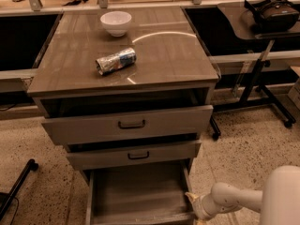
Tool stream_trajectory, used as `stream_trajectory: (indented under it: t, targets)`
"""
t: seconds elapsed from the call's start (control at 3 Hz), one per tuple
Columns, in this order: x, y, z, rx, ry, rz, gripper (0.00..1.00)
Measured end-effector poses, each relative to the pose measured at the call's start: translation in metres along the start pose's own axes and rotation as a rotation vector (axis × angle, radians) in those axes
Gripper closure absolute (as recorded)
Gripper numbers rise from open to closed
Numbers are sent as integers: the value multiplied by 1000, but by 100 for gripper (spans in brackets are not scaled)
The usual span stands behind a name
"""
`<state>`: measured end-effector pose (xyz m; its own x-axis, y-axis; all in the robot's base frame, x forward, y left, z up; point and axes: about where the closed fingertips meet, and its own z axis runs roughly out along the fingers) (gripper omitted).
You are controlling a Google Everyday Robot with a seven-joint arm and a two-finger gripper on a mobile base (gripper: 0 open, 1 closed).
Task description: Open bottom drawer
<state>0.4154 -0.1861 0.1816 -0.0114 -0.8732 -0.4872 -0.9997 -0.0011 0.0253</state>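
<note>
1. Plainly, the bottom drawer (136, 191) stands pulled well out from the foot of the cabinet (164, 74), with its bare inner floor in view and its front panel at the lower edge of the view.
2. The gripper (193, 203) sits low at the cabinet's right front, just beside the right front corner of that drawer. Whether it touches the drawer cannot be told; it is fully open and holds nothing.
3. The white arm (234, 198) reaches in toward it from the right of the cabinet.
4. Above the bottom drawer, the middle drawer (138, 154) and the top drawer (131, 124) each show a dark bar handle and stand slightly out from the cabinet, with dark gaps over them.
5. On the cabinet's top, a white bowl (116, 22) rests toward the back left, and a crumpled can (116, 61) lies on its side nearer the front, apart from the bowl.
6. To the right of the cabinet, a dark headset (274, 13) rests on a small side table (234, 13).
</note>
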Motion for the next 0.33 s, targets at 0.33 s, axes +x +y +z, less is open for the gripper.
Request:
stream_trajectory:
  t: [0.33]
  targets:
    - [-1, -5, -30, 45, 7, -6, 0]
